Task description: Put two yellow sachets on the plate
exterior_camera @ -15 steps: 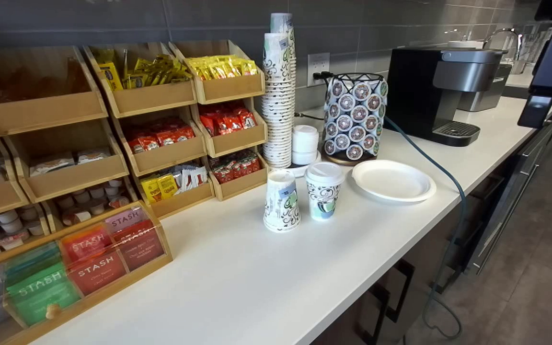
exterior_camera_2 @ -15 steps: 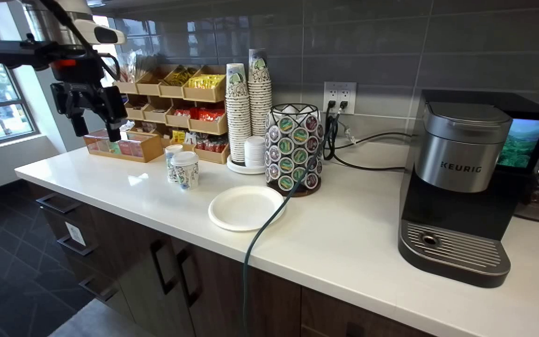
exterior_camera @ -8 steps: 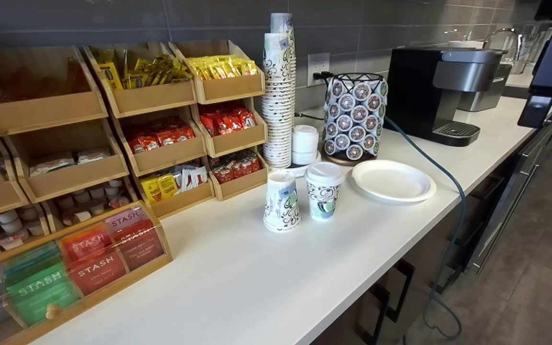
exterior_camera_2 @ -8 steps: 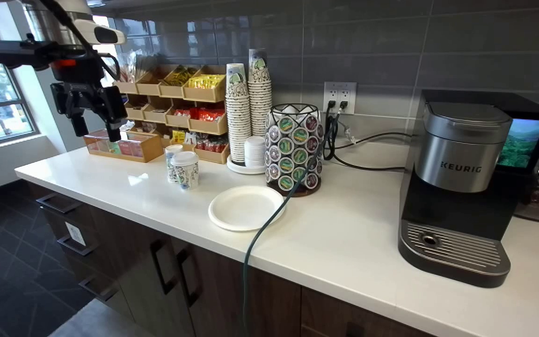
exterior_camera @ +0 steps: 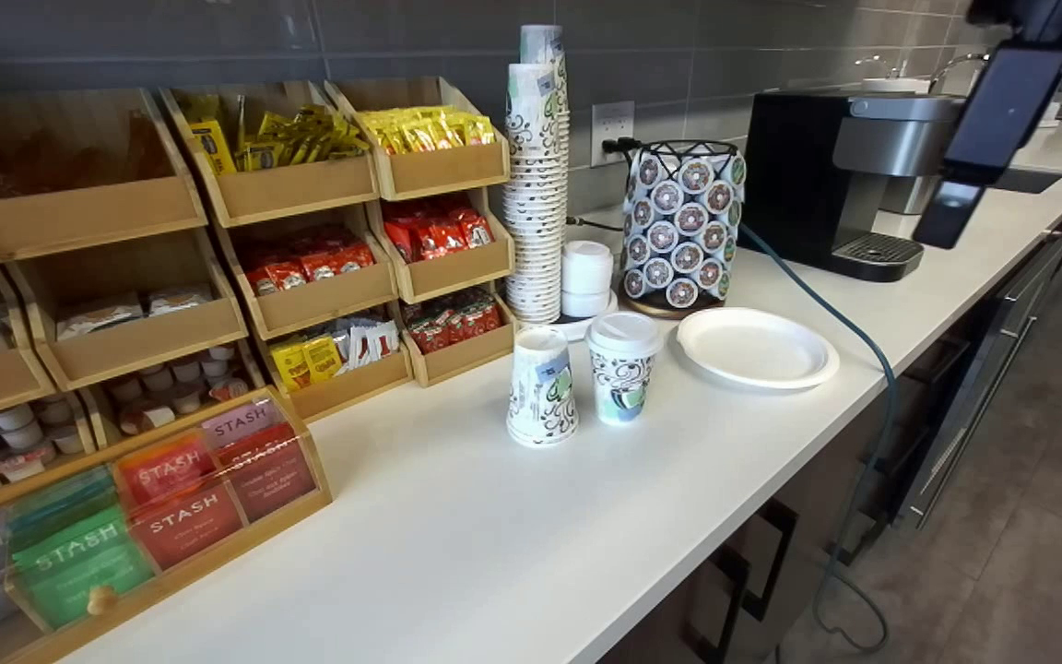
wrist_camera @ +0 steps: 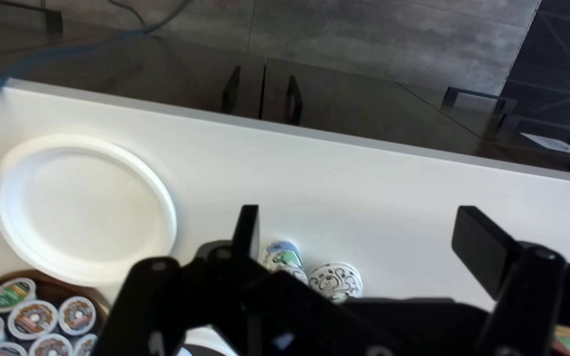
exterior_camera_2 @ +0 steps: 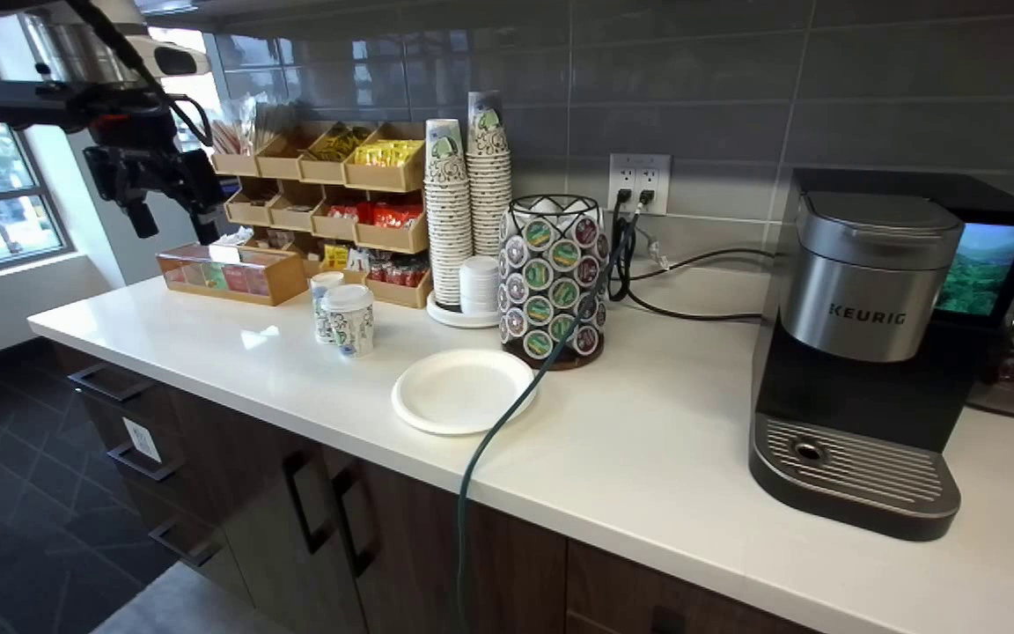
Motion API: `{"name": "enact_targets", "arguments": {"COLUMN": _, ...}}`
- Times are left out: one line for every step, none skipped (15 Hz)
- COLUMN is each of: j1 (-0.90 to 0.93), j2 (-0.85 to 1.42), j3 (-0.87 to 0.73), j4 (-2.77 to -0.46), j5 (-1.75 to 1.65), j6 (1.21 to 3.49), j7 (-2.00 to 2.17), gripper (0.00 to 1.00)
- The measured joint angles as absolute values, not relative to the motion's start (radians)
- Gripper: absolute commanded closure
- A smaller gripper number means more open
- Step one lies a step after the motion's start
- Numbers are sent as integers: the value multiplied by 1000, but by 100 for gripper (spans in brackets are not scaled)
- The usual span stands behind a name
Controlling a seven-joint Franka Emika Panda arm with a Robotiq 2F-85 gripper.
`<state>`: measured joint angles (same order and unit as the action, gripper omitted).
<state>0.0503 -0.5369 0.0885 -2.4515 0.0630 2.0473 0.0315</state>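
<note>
The counter [exterior_camera_2: 648, 440] was the largest thing under me; beyond its front edge came a drop, so anything my grip lost out there would have been gone. The wooden rack [exterior_camera: 153, 346] stood along the back edge toward the window [exterior_camera_2: 5, 211] end; its raised fronts and side walls could have jammed me if I came in low or crooked. Just beside it, also by the back edge, rose the towers of paper cups [exterior_camera_2: 447, 220], which a wide swing might have toppled. The plate [exterior_camera_2: 463, 390] lay near the front edge with no sachet on it; a push against its rim could have sent it over. My gripper [wrist_camera: 361, 232] hung well above the counter, jaws spread wide with nothing between them, and that width was what would foul the rack or cups. The lidded cup [exterior_camera: 624, 364], between rack and plate, threatened any low carry. Smallest, the yellow sachets [exterior_camera: 425, 129] overlapped in two neighbouring top compartments [exterior_camera: 446, 171] by the back edge. Thin and crowded, they could have come up several at once, or slipped; I could not tell which compartment was meant.
</note>
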Motion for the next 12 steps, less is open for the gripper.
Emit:
{"name": "enact_targets", "arguments": {"j1": 64, "j2": -505, "j3": 116, "j4": -2431, "j5": 63, "j6": 2089, "j7": 60, "gripper": 0}}
{"name": "enact_targets", "arguments": {"j1": 72, "j2": -465, "j3": 146, "j4": -2403, "j5": 61, "j6": 2134, "j7": 92, "gripper": 0}}
{"name": "enact_targets", "arguments": {"j1": 77, "j2": -420, "j3": 172, "j4": -2368, "j5": 56, "j6": 2175, "j7": 122, "gripper": 0}}
{"name": "enact_targets", "arguments": {"j1": 77, "j2": -375, "j3": 191, "j4": -2330, "j5": 46, "j6": 2205, "j7": 147, "gripper": 0}}
{"name": "enact_targets", "arguments": {"j1": 77, "j2": -330, "j3": 201, "j4": -2285, "j5": 32, "j6": 2227, "j7": 172, "gripper": 0}}
{"name": "enact_targets", "arguments": {"j1": 75, "j2": -289, "j3": 203, "j4": -2240, "j5": 15, "j6": 2240, "j7": 191, "gripper": 0}}
{"name": "enact_targets", "arguments": {"j1": 70, "j2": -251, "j3": 202, "j4": -2193, "j5": -3, "j6": 2253, "j7": 205, "gripper": 0}}
{"name": "enact_targets", "arguments": {"j1": 60, "j2": -218, "j3": 198, "j4": -2148, "j5": -25, "j6": 2272, "j7": 218, "gripper": 0}}
{"name": "enact_targets", "arguments": {"j1": 50, "j2": -190, "j3": 191, "j4": -2112, "j5": -48, "j6": 2302, "j7": 233, "gripper": 0}}
{"name": "enact_targets", "arguments": {"j1": 40, "j2": -164, "j3": 184, "j4": -2081, "j5": -75, "j6": 2341, "j7": 251, "gripper": 0}}
{"name": "enact_targets", "arguments": {"j1": 31, "j2": -140, "j3": 177, "j4": -2058, "j5": -100, "j6": 2387, "j7": 269, "gripper": 0}}
{"name": "enact_targets", "arguments": {"j1": 24, "j2": -117, "j3": 169, "j4": -2039, "j5": -121, "j6": 2434, "j7": 288, "gripper": 0}}
